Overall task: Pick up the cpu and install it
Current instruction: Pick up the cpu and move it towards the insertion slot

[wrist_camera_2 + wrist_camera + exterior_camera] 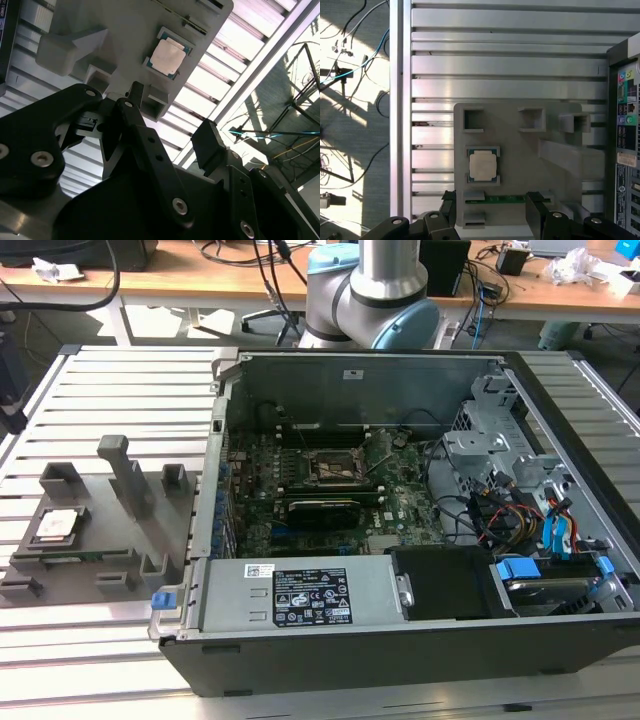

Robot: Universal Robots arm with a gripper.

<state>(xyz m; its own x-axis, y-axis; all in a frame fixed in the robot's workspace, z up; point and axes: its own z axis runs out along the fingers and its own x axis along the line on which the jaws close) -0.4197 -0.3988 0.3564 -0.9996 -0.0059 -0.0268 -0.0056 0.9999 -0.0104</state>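
**Open fingers above the tray, cpu in its seat**

The cpu [58, 527] lies flat, metal top up, in a shallow square seat on the grey tray [105, 545]. The tray rests on the slatted metal counter [130, 390], at the exterior view's left of the open computer case [400, 625]. Inside the case, the motherboard socket [335, 468] is uncovered and holds no chip.

In both wrist views the gripper [491, 201] [170, 117] hangs above the tray edge, near the cpu [482, 166] [168, 55] but apart from it. Its black fingers [535, 206] [207, 145] stand wide, with nothing between them. A thin green strip of circuit board [505, 199] lies in a tray slot just beside the cpu's seat.
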